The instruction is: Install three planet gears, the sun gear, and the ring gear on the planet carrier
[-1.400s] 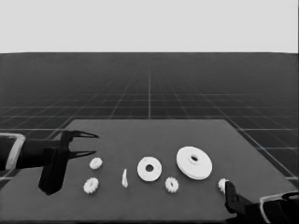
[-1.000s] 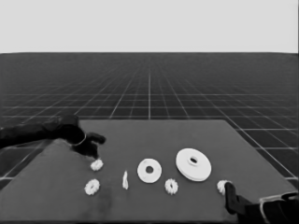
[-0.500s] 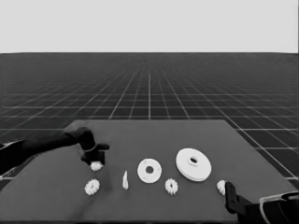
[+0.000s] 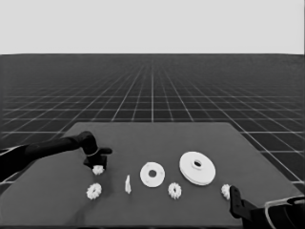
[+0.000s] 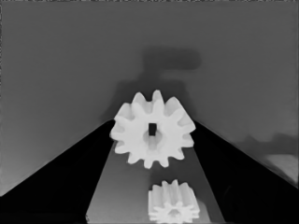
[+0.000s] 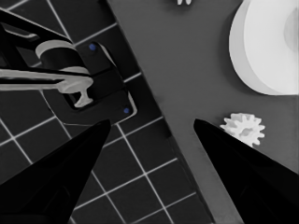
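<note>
Over the bench's (image 4: 71, 210) left end, the left gripper (image 4: 97, 164) is gripping a planet gear (image 4: 98, 169), fingers closed on it.

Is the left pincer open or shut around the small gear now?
Shut. In the left wrist view the left pincer has its fingers closed against the gear's sides, gripping it.

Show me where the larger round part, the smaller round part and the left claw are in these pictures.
larger round part (image 4: 197, 168): head view, on its flat top face beside the centre hole.
smaller round part (image 4: 146, 174): head view, on the white ring left of its dark hole.
left claw (image 4: 96, 163): head view, between its fingertips above a gear.
</note>
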You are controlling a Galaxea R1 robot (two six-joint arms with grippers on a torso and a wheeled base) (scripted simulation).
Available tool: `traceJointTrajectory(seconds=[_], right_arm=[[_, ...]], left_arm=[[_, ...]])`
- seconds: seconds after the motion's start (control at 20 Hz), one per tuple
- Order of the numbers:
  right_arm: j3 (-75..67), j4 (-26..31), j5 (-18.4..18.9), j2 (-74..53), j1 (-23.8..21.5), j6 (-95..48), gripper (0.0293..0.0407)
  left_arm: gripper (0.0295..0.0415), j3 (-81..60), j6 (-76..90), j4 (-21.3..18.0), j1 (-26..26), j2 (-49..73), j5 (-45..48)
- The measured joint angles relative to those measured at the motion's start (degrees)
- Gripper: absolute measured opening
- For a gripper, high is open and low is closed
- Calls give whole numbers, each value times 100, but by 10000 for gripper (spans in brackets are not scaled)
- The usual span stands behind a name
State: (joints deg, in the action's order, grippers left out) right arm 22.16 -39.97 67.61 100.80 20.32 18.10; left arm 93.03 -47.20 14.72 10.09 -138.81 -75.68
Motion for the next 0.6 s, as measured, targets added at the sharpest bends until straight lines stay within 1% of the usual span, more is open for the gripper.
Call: traceJointTrajectory(seconds=[0.3, 0.4, 0.45, 0.6], right_arm=[[0, 0, 0, 0, 0, 0, 385], [0, 0, 0, 0, 0, 0, 385], [0, 0, 0, 0, 0, 0, 385], [0, 0, 0, 0, 0, 0, 385]], left_arm=[[313, 1, 0, 0, 0, 0, 0], [313, -672, -242, -451, -674, 314, -542], [313, -750, -266, -577, -856, 352, -653], [313, -804, -280, -727, -1052, 378, -775]])
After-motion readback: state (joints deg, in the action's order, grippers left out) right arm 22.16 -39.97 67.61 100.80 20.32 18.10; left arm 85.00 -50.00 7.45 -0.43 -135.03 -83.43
